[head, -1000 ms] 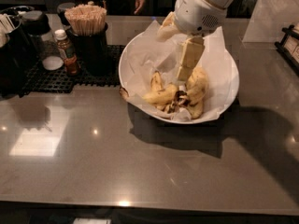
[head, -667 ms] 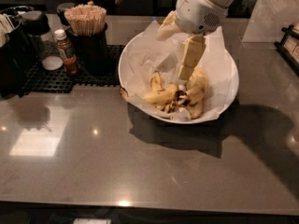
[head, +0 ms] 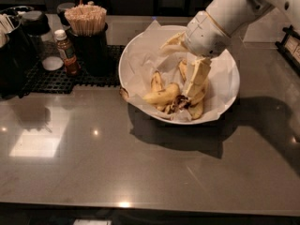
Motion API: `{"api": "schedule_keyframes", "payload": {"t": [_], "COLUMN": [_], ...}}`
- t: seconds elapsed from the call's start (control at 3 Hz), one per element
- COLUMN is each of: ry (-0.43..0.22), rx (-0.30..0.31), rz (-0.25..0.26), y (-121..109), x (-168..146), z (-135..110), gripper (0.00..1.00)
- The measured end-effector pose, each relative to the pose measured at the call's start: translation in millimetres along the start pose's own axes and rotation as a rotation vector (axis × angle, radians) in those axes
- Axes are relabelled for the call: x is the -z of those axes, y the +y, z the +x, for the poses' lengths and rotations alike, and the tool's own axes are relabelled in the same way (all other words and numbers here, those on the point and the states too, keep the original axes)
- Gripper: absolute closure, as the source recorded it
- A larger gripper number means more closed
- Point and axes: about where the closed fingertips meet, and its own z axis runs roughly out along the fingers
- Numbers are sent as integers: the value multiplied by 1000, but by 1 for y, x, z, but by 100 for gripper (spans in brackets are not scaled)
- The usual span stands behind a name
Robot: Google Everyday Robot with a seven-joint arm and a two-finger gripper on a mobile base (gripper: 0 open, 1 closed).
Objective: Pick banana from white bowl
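Observation:
The white bowl (head: 136, 55), wide and lined with crinkled white paper, stands on the grey counter right of centre. Several yellow, brown-speckled bananas lie in its near half. The biggest banana (head: 161, 96) lies across the bottom, and the dark stems bunch together at its right end. I cannot tell which one has the long thin stem. My gripper (head: 190, 93) reaches down into the bowl from the upper right. Its tip is among the bananas, right next to the dark stems, and it hides part of the bananas behind it.
A black cup of wooden sticks (head: 86, 25) and a small brown bottle (head: 68, 53) stand on a black mat (head: 51, 78) left of the bowl. Dark containers (head: 14, 46) are at the far left. A dark rack (head: 290, 43) sits at the right edge.
My arm has come lower into the bowl, and the gripper tip is now down among the bananas. The bowl and bananas have not moved.

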Motion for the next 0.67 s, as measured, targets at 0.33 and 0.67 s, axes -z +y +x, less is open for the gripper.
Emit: {"api": "schedule_keyframes", "payload": {"t": [0.33, 0.67], "ry": [-49, -34], "rx": [65, 114], "rz": [-8, -1], "y": [2, -3], "x": [-2, 8], "z": [3, -7], "gripper": [12, 12]}}
